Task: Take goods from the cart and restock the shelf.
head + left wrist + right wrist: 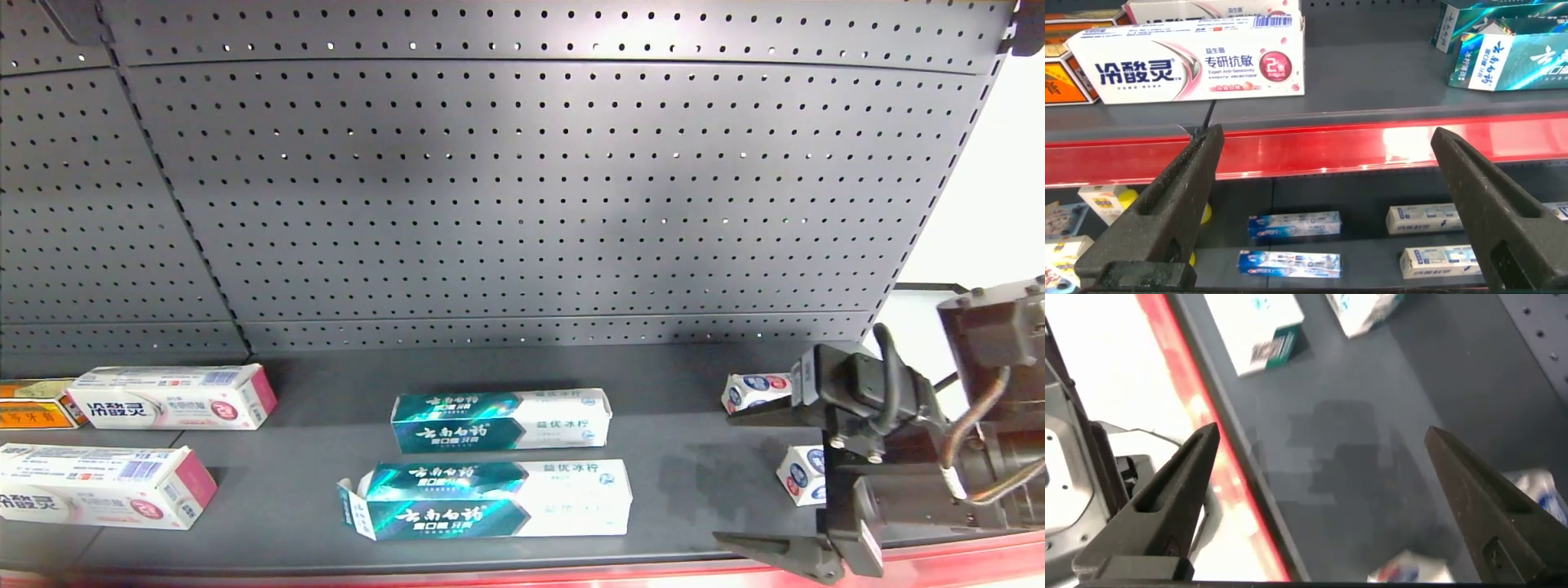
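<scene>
My right gripper (pixel 723 479) stands open over the right end of the dark shelf board (pixel 326 425), nothing between its fingers. Just past its upper finger lies a small white-and-blue box (pixel 755 390); a second small box (pixel 804 474) sits partly behind the arm. The right wrist view has this gripper (pixel 1321 434) above bare shelf, the small boxes (pixel 1539 490) close by. Two teal-and-white toothpaste boxes (pixel 500 420) lie mid-shelf. My left gripper (pixel 1327 135) is open and empty, in front of the red shelf edge (pixel 1331 147), below a pink-and-white toothpaste box (pixel 1188 61).
Two pink-and-white boxes (pixel 171 398) and an orange box (pixel 33 404) lie at the shelf's left end. A perforated back panel (pixel 522 204) rises behind. The lower shelf holds several toothpaste boxes (pixel 1294 223). Bare board lies between the teal boxes and the small boxes.
</scene>
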Robot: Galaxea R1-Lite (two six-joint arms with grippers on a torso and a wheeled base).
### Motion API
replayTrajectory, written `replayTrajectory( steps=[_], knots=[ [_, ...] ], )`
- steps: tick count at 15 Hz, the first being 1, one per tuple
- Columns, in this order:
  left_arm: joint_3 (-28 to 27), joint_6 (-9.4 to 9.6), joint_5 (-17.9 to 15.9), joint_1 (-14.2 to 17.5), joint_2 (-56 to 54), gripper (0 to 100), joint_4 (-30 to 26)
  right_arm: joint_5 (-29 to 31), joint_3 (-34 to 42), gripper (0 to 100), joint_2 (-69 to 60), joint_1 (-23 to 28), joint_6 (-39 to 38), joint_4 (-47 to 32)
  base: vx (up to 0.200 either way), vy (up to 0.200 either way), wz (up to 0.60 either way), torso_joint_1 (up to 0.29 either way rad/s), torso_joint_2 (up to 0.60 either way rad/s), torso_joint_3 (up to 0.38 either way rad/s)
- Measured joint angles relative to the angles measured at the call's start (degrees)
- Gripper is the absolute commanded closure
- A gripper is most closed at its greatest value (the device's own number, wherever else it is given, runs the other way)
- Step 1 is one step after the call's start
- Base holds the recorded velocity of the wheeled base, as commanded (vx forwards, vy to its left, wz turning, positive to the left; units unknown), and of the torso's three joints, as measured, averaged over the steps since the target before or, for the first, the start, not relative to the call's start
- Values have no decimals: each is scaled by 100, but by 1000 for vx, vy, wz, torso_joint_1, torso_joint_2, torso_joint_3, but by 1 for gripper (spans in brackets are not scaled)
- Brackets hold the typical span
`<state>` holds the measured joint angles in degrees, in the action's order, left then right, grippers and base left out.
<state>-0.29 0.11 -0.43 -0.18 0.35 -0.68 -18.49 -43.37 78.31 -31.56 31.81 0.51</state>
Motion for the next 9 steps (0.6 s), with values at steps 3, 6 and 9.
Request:
replayTrajectory(
  steps=[3, 6, 9],
  knots=[
    [-1, -6, 10, 0, 0, 0, -5, 2, 411, 0, -655, 185, -66, -38, 0, 0, 0, 0, 0, 0],
    [-12, -66, 56, 0, 2, 0, -33, 76, 667, 0, -1365, 395, -677, -51, 0, 0, 0, 0, 0, 0],
    [-22, -68, 59, -4, 5, 0, -38, 304, 907, 0, -2098, 642, -1380, -22, 0, 0, 0, 0, 0, 0]
  ],
)
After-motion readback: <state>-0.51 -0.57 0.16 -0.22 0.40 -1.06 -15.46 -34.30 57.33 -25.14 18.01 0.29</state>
